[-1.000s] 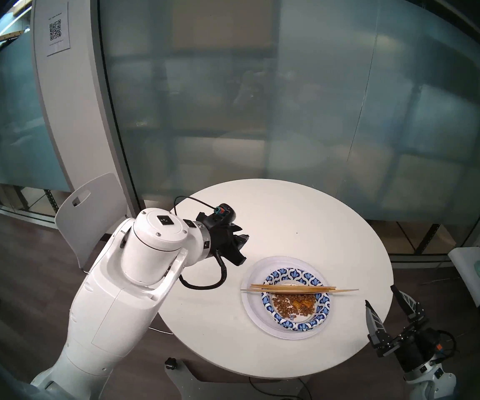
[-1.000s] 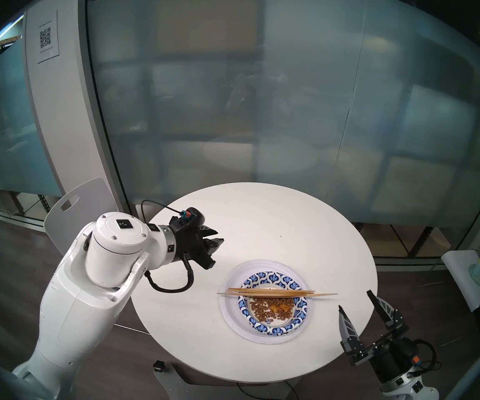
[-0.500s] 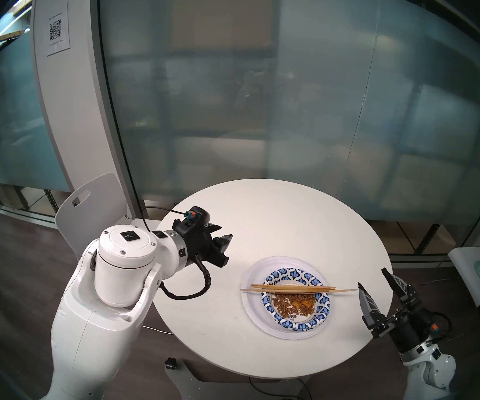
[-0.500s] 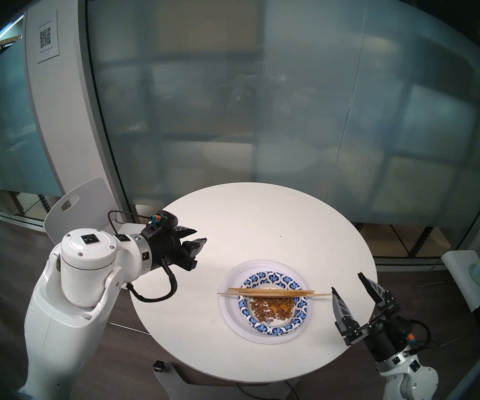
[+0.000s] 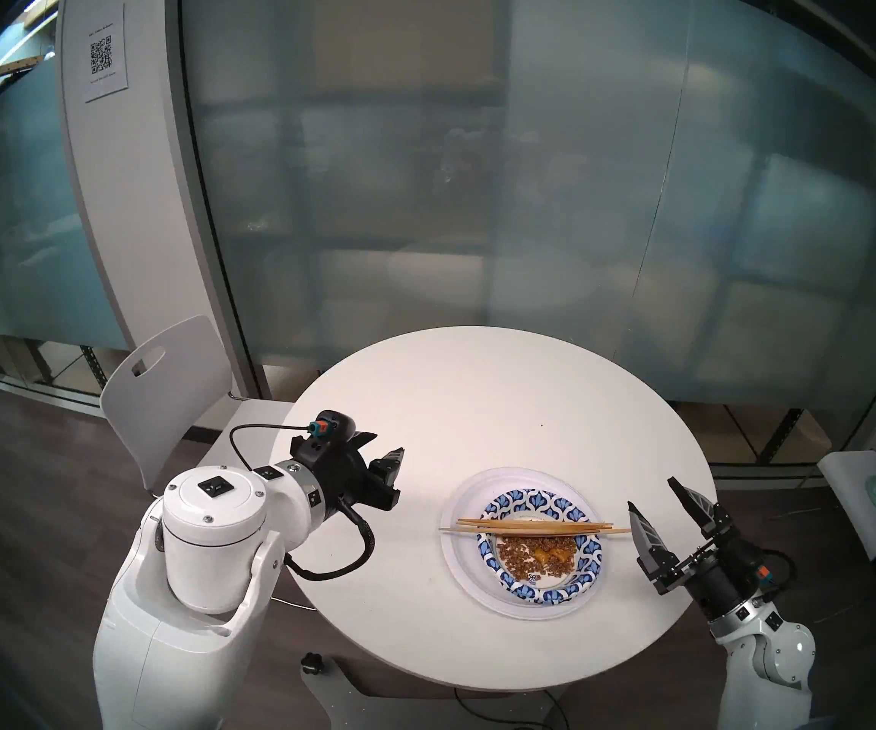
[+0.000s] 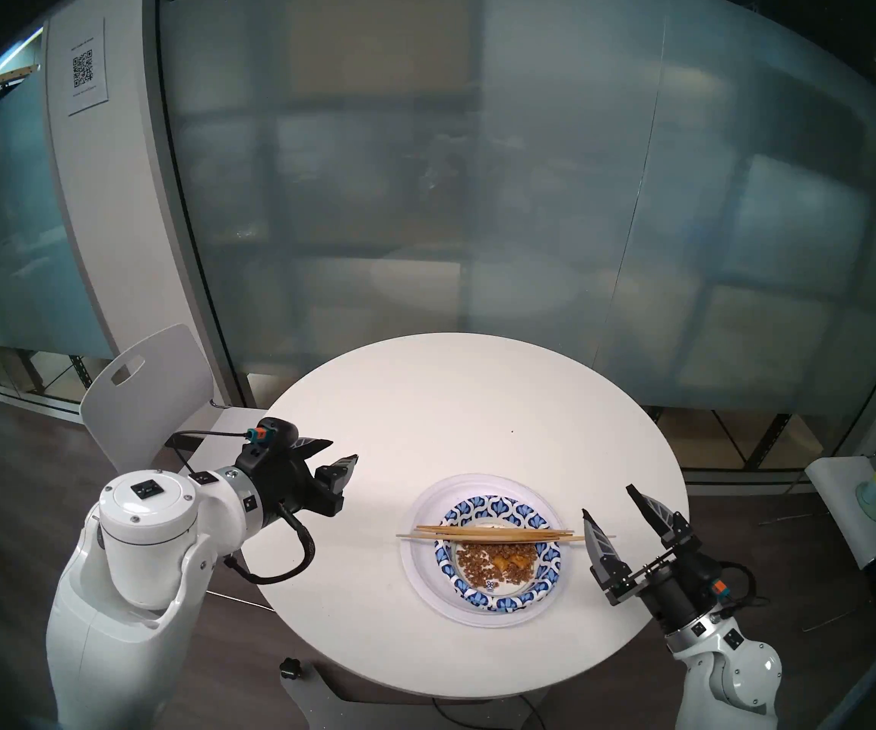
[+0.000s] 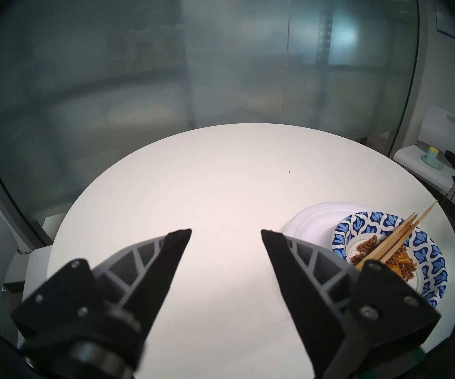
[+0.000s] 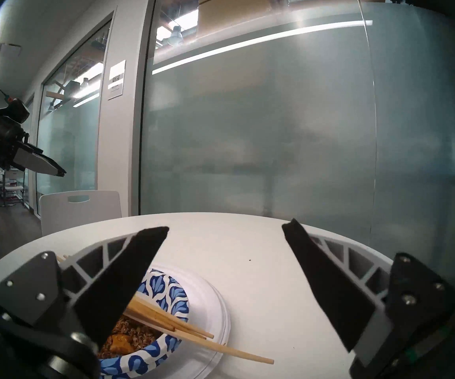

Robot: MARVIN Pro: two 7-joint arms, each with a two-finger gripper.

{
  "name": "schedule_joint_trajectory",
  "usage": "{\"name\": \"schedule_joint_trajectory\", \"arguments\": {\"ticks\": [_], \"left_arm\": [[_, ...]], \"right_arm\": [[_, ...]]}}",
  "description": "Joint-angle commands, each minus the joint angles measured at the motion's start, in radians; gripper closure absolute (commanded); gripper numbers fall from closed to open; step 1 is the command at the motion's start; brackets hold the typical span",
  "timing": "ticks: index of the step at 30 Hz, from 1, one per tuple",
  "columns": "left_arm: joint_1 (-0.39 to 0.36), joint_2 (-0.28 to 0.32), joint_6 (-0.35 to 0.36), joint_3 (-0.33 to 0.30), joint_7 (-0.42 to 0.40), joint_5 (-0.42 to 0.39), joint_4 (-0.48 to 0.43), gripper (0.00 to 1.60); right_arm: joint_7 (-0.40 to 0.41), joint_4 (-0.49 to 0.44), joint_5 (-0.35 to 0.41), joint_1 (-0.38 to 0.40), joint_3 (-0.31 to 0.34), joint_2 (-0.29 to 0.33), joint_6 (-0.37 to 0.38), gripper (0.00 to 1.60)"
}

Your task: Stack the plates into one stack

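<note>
The right pincer (image 5: 652, 494) hangs over the counter's right edge with its jaws spread wide and nothing between them. Its nearer finger (image 8: 128, 277) stands in front of the far tips of the chopsticks (image 5: 530, 527); whether it touches them cannot be told. The left pincer (image 5: 386, 447) is above the counter's left edge, jaws parted and empty, pointing slightly down toward the middle of the counter; from its own wrist view the two fingers (image 7: 166, 260) frame bare white surface.

Just beside the right pincer, on the right half of the round white counter (image 5: 478, 397), sits the stack. A blue-and-white petal-rimmed paper plate (image 5: 541, 502) rests inside a larger plain white plate (image 5: 459, 534), pushed toward that plate's near right side so a crescent of white shows on the left. From the right wrist view the white rim (image 8: 222, 315) looks layered, but how many plates lie there cannot be counted. Brown crumbly food scraps (image 5: 530, 551) with a couple of orange pieces cover the patterned plate's floor. The wooden chopsticks lie across its rim, running left to right, their ends overhanging both plates.

A white chair (image 5: 172, 397) stands at the counter's left, in front of frosted glass walls (image 5: 478, 186).
</note>
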Motion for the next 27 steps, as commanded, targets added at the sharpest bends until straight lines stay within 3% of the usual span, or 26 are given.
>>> {"name": "schedule_joint_trajectory", "arguments": {"ticks": [1, 2, 5, 13, 14, 15, 16, 18, 27], "left_arm": [[0.109, -0.073, -0.112, -0.008, 0.068, -0.012, -0.017, 0.29], [0.139, -0.076, -0.146, -0.011, 0.076, -0.010, -0.022, 0.28], [0.174, -0.081, -0.189, -0.010, 0.093, -0.014, -0.012, 0.02], [0.232, -0.096, -0.284, -0.013, 0.122, -0.014, -0.004, 0.00], [0.247, -0.099, -0.340, -0.015, 0.127, -0.017, 0.005, 0.00], [0.243, -0.101, -0.315, -0.016, 0.127, -0.017, 0.001, 0.00], [0.252, -0.098, -0.364, -0.017, 0.125, -0.020, 0.011, 0.00], [0.250, -0.099, -0.357, -0.018, 0.125, -0.020, 0.010, 0.00], [0.286, -0.090, -0.526, -0.020, 0.116, -0.030, 0.039, 0.00]], "right_arm": [[-0.008, 0.003, 0.001, 0.053, -0.007, 0.016, -0.003, 0.00], [-0.009, 0.007, -0.001, 0.058, -0.009, 0.017, -0.002, 0.00], [-0.013, 0.021, -0.008, 0.068, -0.016, 0.018, -0.001, 0.00], [-0.020, 0.046, -0.015, 0.088, -0.029, 0.021, -0.005, 0.00], [-0.021, 0.049, -0.016, 0.091, -0.031, 0.021, -0.008, 0.00], [-0.022, 0.050, -0.016, 0.092, -0.032, 0.021, -0.009, 0.00], [-0.022, 0.051, -0.015, 0.093, -0.032, 0.021, -0.010, 0.00], [-0.023, 0.052, -0.015, 0.094, -0.033, 0.022, -0.011, 0.00], [-0.030, 0.048, -0.008, 0.089, -0.036, 0.014, -0.014, 0.00]]}}
